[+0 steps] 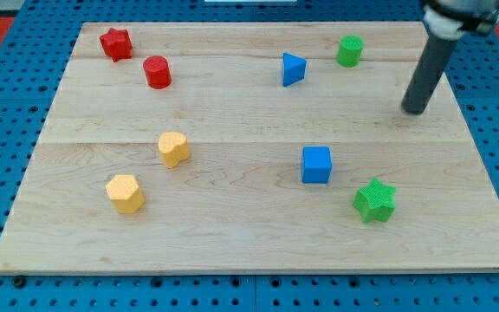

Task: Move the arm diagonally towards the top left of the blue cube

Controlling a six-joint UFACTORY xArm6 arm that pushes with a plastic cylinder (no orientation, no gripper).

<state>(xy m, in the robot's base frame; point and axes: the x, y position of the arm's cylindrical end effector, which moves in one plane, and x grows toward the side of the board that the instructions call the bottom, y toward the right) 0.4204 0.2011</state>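
The blue cube (316, 165) sits on the wooden board (232, 234), right of the middle and toward the view's bottom. My tip (415, 111) rests on the board at the view's right, above and to the right of the blue cube and well apart from it. The dark rod rises from the tip toward the view's top right corner. A green star (374, 200) lies just below and right of the blue cube.
A blue triangular block (293, 68) and a green cylinder (349, 51) stand near the view's top. A red star (116, 43) and a red cylinder (157, 72) are at top left. A yellow heart-like block (173, 149) and a yellow hexagonal block (125, 193) are at lower left.
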